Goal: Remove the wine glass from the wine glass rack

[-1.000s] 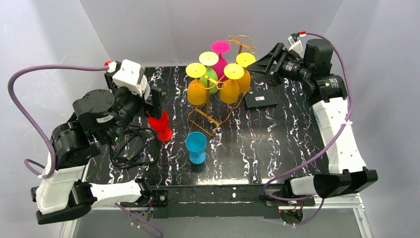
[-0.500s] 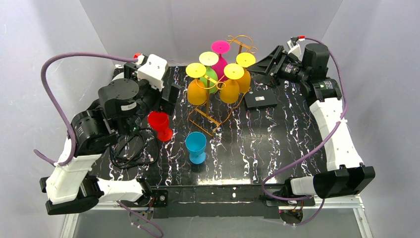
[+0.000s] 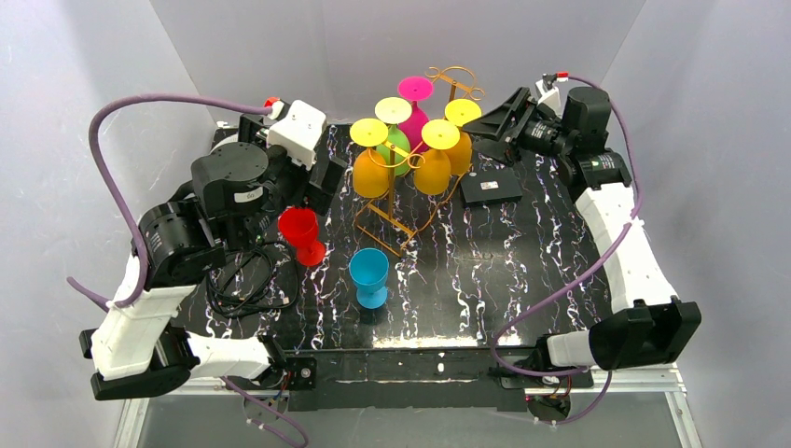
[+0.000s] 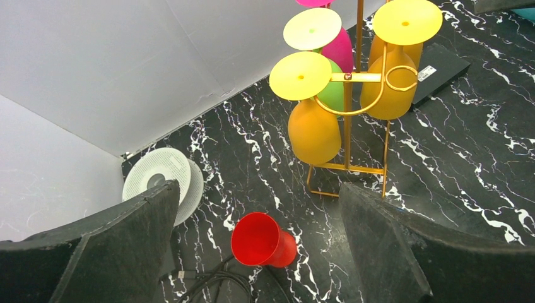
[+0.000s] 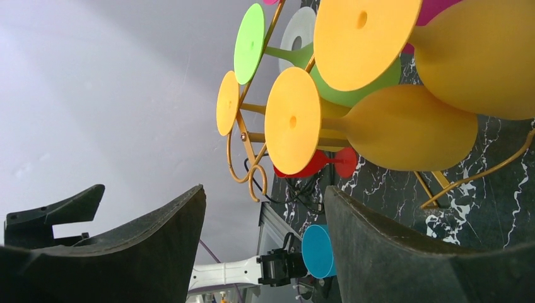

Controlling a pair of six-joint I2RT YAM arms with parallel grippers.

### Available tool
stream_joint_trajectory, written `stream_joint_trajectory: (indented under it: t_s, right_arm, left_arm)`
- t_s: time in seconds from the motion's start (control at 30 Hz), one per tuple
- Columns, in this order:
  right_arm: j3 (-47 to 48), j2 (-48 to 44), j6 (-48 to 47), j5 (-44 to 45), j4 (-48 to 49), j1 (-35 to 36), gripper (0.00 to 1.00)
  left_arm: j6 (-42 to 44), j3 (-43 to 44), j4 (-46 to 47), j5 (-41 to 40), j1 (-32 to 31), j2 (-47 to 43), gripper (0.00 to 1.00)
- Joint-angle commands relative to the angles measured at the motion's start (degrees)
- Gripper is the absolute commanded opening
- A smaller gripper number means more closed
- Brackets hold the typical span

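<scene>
The wine glass rack, a golden wire stand, is at the back middle of the table. Orange, green and pink wine glasses hang upside down on it. A red glass and a blue glass stand free on the table. My left gripper is open and empty, above and behind the red glass, left of the rack. My right gripper is open and empty just right of the rack, facing the hanging orange glass.
A black box lies right of the rack. A coil of black cable lies near the red glass. A white perforated disc sits at the back left corner. White walls enclose three sides.
My left gripper has risen and moved back and right, away from the red glass, which stays standing. My right gripper has shifted slightly left and toward the front beside the rack.
</scene>
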Motion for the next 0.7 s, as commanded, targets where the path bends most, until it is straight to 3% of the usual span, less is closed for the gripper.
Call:
stream_joint_trajectory:
  t_s: [0.0, 0.4, 0.67]
  right_arm:
    - [-0.8, 1.2, 1.9, -1.4, 6.3, -0.3, 0.76]
    - [-3.7, 3.3, 4.5, -1.0, 11.7, -0.2, 0.73]
    - [-3.6, 5.7, 6.4, -1.3, 14.9, 0.2, 0.64]
  left_arm:
    - [1.8, 1.9, 1.0, -2.0, 0.1, -0.4, 0.98]
    - [1.5, 5.0, -1.2, -1.2, 0.1, 1.5, 0.98]
    - [1.6, 9.7, -4.7, -1.7, 0.1, 4.4, 1.0]
